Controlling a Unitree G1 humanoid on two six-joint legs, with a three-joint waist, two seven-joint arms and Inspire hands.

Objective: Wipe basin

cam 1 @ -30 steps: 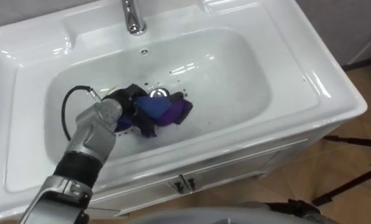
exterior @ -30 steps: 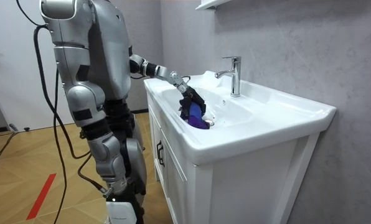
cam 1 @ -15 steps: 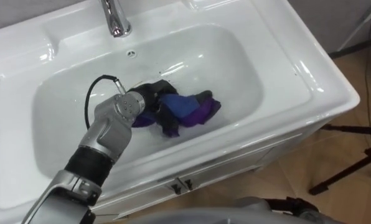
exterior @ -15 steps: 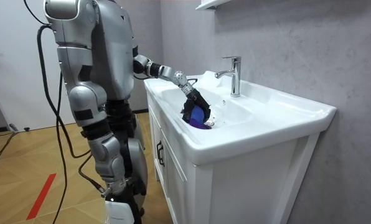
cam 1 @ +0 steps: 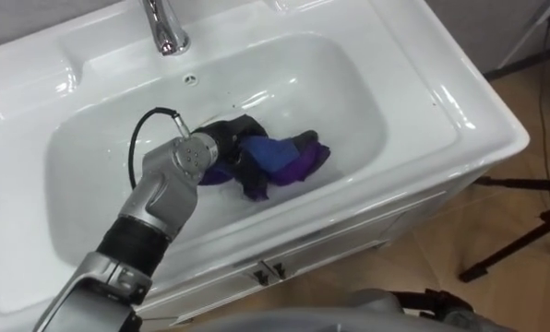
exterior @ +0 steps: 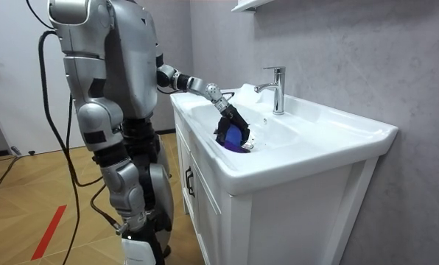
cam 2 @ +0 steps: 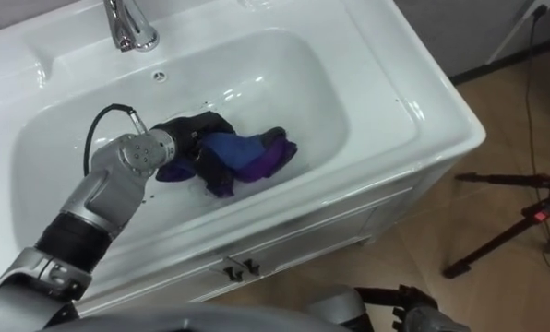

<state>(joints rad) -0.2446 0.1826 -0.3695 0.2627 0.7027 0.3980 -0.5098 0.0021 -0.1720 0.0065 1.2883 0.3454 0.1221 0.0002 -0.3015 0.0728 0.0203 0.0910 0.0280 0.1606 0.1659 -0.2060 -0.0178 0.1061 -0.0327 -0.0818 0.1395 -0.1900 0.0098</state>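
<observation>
Basin of white glazed ceramic [cam 1: 72,175] is seen from above, and on its left side the bowl floor lies bare, with the chrome tap [cam 1: 164,28] set on the back ledge above it. From the lower left the robot's arm is reached down into the bowl. The black left hand [cam 1: 227,138] is planted near the middle of the floor, its fingers folded over and clamped on the crumpled blue-and-purple cloth [cam 1: 280,159]. The cloth is pressed against the basin floor, and most of it is spread to the right of the hand, its long axis laid left to right across the bowl. Further right, the bowl's right wall is left uncovered. A rightward sweep is judged the likely call, since the cloth is laid out that way from the hand. Bunched as it is, the wad could be dragged along with little of it touching the ceramic
</observation>
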